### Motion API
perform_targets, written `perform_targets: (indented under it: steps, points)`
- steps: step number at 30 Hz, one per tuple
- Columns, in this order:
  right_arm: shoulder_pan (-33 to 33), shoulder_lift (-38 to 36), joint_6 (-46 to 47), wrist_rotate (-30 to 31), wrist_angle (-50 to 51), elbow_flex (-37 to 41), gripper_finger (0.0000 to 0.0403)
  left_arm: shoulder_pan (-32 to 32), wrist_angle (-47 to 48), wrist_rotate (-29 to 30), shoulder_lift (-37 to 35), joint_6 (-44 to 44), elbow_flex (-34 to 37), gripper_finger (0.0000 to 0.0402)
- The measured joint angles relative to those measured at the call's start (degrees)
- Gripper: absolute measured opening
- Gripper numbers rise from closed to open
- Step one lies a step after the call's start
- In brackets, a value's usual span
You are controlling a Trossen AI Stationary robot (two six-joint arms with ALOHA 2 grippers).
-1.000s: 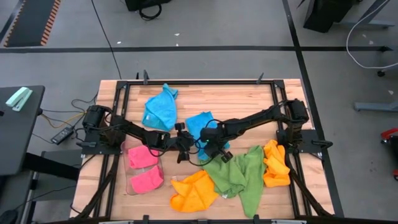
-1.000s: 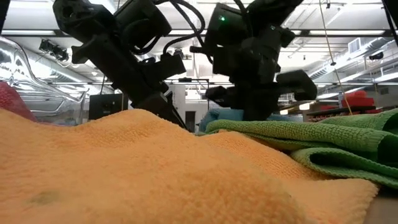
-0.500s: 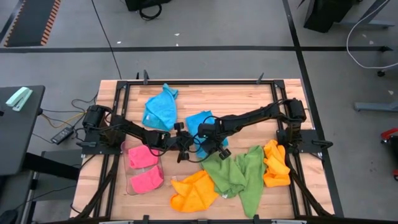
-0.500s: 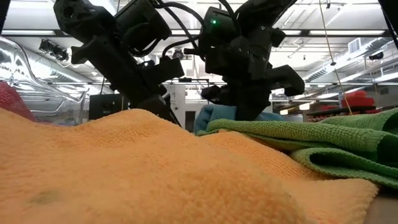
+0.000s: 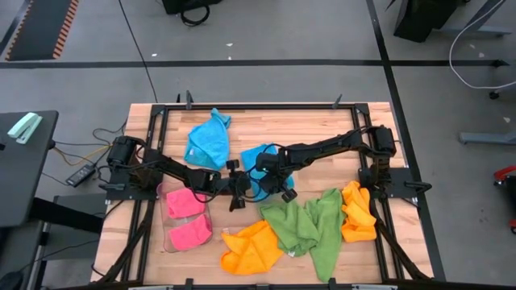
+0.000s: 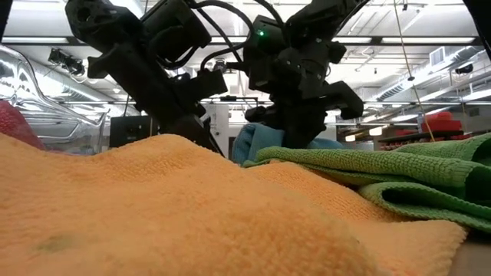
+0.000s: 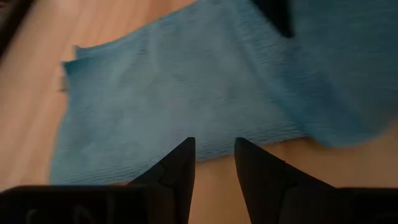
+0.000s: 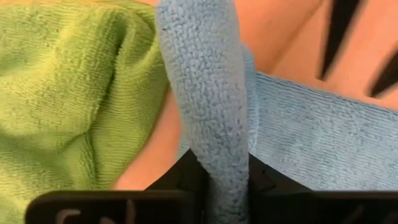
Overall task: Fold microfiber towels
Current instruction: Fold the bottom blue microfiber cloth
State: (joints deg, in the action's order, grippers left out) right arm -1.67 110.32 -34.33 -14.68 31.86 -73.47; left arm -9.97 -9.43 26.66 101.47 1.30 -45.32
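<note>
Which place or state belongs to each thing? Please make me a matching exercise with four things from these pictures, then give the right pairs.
Things:
1. pink towels
2. right gripper
3. left gripper
4. green towel

Places or states:
A. spread on the table between two orange towels
B. lying in the clear tray
C. holding a fold of the middle blue towel
D. low over the table at that blue towel's edge, holding nothing

Right pairs: 1-B, 2-C, 3-D, 4-A
</note>
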Motion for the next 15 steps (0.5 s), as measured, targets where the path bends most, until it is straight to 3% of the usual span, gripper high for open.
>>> perform_targets:
  steps: [9, 15]
  points:
    - [-1.2, 0.0, 1.6, 0.0, -0.3, 0.0, 0.0105, 0.0, -3.2, -10.0, 0.0, -0.5, 0.0, 0.0127]
    - [-1.2, 0.0, 2.7, 0.0, -1.1, 0.0, 0.0128, 0.0, -3.4, -10.9, 0.2, -0.9, 0.0, 0.0118]
